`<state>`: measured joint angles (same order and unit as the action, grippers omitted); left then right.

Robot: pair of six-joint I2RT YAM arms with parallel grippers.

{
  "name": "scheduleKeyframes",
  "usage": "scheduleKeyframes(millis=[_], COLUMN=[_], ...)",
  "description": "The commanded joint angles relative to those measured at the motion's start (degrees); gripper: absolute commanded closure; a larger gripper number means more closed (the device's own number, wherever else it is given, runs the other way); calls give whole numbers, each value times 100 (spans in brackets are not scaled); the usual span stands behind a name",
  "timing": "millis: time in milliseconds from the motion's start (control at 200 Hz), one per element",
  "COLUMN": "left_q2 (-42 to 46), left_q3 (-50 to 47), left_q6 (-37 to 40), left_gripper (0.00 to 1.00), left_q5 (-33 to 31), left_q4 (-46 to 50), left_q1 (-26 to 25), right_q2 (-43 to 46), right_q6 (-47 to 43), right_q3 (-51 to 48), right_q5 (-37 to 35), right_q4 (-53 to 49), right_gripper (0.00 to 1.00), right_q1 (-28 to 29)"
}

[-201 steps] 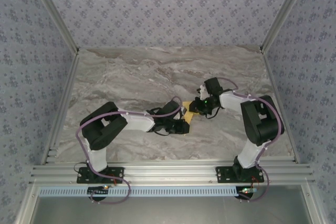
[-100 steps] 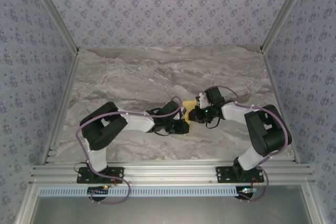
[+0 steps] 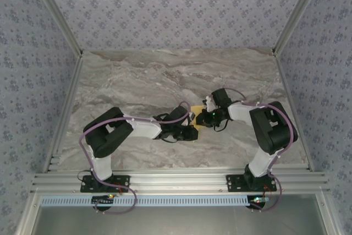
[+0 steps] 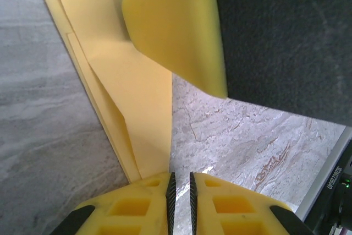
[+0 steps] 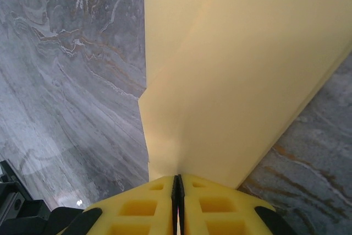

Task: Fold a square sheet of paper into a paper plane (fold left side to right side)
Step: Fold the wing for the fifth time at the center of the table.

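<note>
square sheet of paper [image 5: 236,70]: already creased into layers, lying mid-counter [image 3: 137,81] between the two hands, with one flap curling up. Right hand [image 5: 177,182] is clamped shut on a folded edge. Left hand [image 4: 180,182] is all but closed and has only bare counter between its fingers. Step, as judged: mid-fold, left side going over to the right. Next move calls for matching the edges, then pressing the crease flat. Versus a second ago: right hand has drawn closer to the left, left arm unchanged
</note>
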<state>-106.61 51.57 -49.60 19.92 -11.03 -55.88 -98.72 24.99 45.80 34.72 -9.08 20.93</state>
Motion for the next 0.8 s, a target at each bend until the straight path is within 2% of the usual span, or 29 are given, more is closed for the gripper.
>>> scheduleKeyframes(millis=[0,335,794], left_q2=[-140,-155,-167], left_q3=[-231,-313,-363], left_q6=[-28,-24,-54], left_gripper=[84,84,84], left_q5=[-214,-243,-249], left_q4=[480,444,373], left_q1=[-19,-20,-20], right_q2=[-259,-755,-1316], right_q6=[-336,-650,-794], right_q3=[366,973,1622], right_q5=[-503,-501,11], right_q4=[-186,-410,-388], right_gripper=[86,86,85], right_q1=[-144,-553,-1105])
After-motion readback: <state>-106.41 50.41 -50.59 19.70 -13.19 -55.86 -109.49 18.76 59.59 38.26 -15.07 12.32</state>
